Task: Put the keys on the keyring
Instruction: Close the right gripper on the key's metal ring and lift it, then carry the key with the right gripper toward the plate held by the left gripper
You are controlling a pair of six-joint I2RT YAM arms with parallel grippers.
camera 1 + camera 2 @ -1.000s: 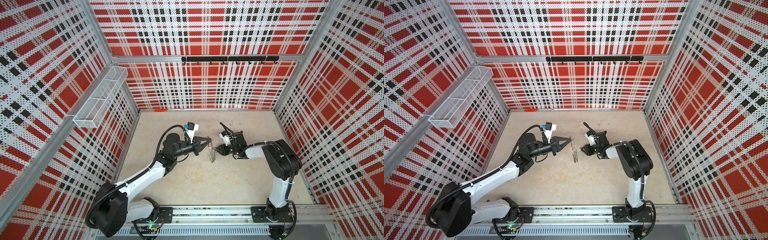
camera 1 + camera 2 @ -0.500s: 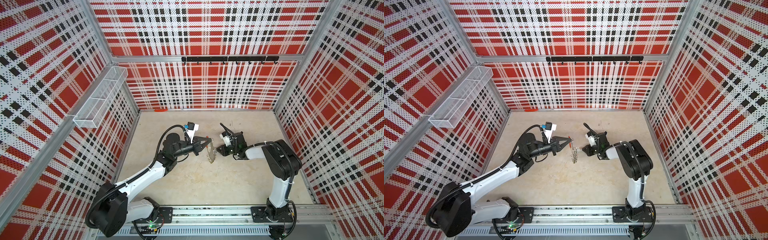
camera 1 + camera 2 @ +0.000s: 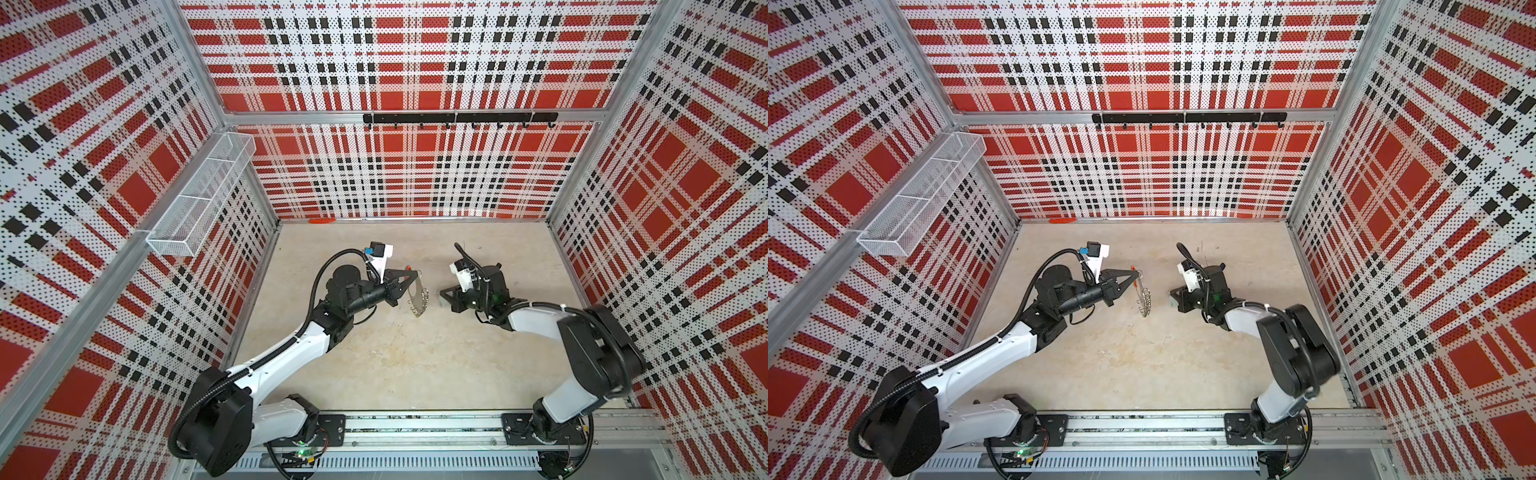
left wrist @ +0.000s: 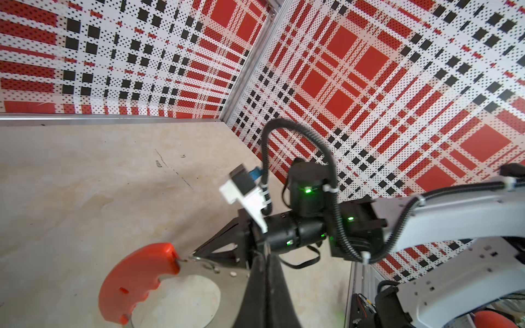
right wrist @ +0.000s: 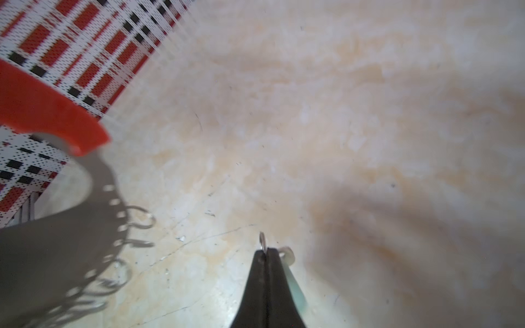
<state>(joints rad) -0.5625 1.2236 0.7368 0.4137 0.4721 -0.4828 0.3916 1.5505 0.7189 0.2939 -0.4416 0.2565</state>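
Left gripper [image 3: 409, 277] holds the keyring [image 3: 417, 297] clamped in both top views, with the right gripper [image 3: 445, 296] near it, apart. Left wrist view: closed jaws bite the keyring's metal plate, its orange handle [image 4: 136, 281] close by. Right wrist view: shut jaws pinch the keys [image 5: 287, 253], pale tag alongside, near the keyring's loops.

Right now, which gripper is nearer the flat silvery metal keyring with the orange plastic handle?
Left. The left gripper is shut on the keyring; the right gripper, pinching the small silvery keys, sits apart from it.
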